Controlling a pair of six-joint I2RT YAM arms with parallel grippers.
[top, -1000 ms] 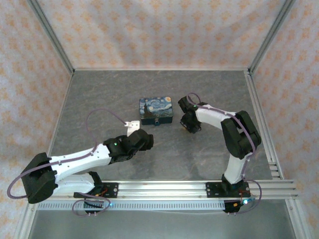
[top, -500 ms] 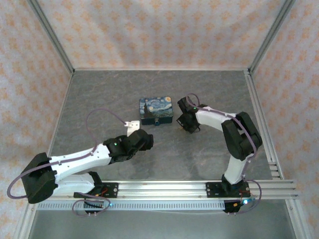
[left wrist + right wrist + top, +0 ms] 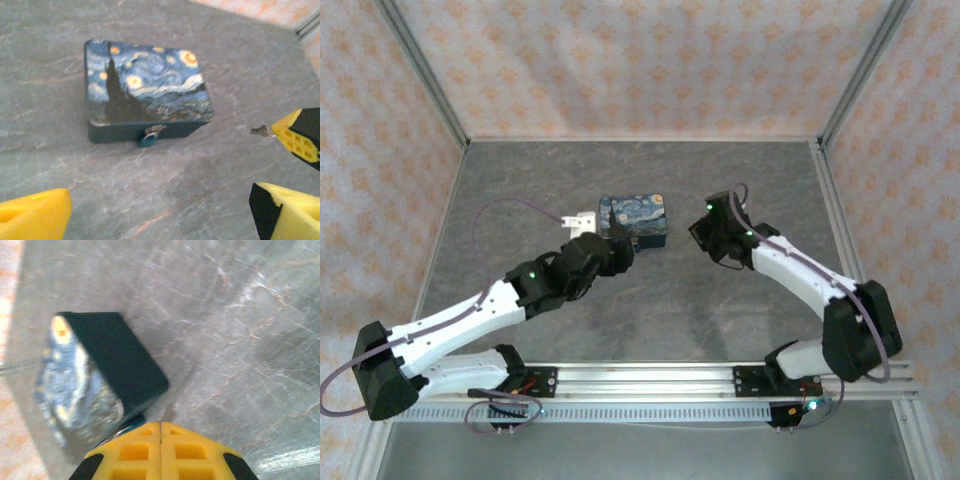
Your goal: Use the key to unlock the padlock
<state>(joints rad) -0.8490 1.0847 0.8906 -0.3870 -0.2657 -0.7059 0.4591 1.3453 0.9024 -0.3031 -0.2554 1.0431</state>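
Observation:
The dark blue starry-print tin (image 3: 145, 92) lies on the grey table, and a small teal padlock (image 3: 149, 137) hangs at its front wall. The key (image 3: 261, 131), tiny and silvery, sticks out of my right gripper (image 3: 295, 139), whose yellow tips are shut on it right of the tin. My left gripper (image 3: 160, 220) is open in front of the tin, its fingers (image 3: 32, 217) wide apart over bare table. In the top view the left gripper (image 3: 605, 240) is at the tin's (image 3: 633, 220) near-left corner and the right gripper (image 3: 705, 232) is to its right. In the right wrist view the pads (image 3: 135, 452) meet, with the tin (image 3: 100, 370) just beyond.
Patterned walls and aluminium frame posts (image 3: 425, 75) enclose the grey table (image 3: 750, 180). A rail (image 3: 650, 378) with both arm bases runs along the near edge. Purple cable (image 3: 510, 205) loops over the left arm.
My left arm has reached forward up to the tin. The right arm has swung its elbow out to the right, and its jaws have closed the last bit.

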